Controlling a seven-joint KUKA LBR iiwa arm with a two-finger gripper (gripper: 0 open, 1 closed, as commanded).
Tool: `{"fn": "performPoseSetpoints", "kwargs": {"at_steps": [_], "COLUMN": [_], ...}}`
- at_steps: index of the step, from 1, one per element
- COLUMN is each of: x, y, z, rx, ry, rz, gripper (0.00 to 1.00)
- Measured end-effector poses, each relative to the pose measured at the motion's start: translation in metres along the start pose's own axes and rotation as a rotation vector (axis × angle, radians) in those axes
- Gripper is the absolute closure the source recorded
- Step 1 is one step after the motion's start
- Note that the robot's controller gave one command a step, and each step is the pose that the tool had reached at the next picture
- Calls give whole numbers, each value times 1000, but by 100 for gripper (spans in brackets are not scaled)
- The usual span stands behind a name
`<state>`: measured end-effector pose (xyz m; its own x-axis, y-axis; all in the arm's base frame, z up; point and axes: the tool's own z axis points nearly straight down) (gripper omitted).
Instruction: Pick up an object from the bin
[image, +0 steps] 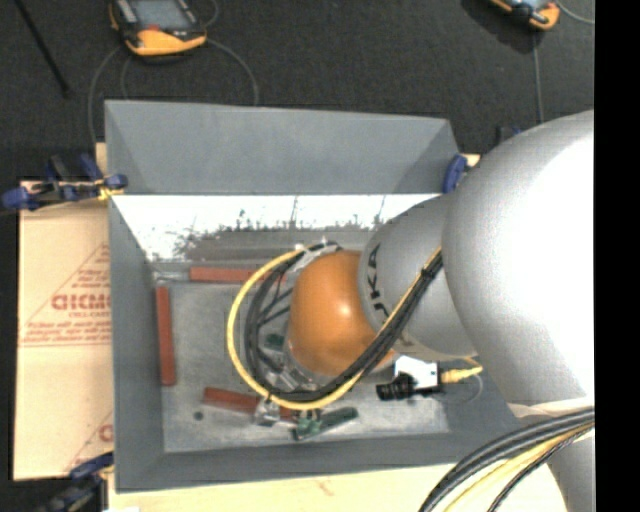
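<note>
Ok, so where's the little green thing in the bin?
Look at the grey bin, then just below the robot's orange cover, to the floor by the near wall. The small green thing lies there. The pieces around it are red-brown bars; it alone is green.

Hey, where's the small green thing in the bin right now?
In the camera view the small green thing lies near the bin's front wall, just below the arm's orange cover, right of a reddish-brown stick.
</note>
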<state>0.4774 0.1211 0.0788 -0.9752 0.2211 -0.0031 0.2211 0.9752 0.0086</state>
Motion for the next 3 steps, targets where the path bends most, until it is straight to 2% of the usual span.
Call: {"fn": "performPoseSetpoints", "kwargs": {"at_steps": [2,3], "x": [1,3], "y": [-1,-3], "z": [-3,-19], "rx": [2,9], "ry": [4,8], "rz": [0,1], "gripper": [100,100]}}
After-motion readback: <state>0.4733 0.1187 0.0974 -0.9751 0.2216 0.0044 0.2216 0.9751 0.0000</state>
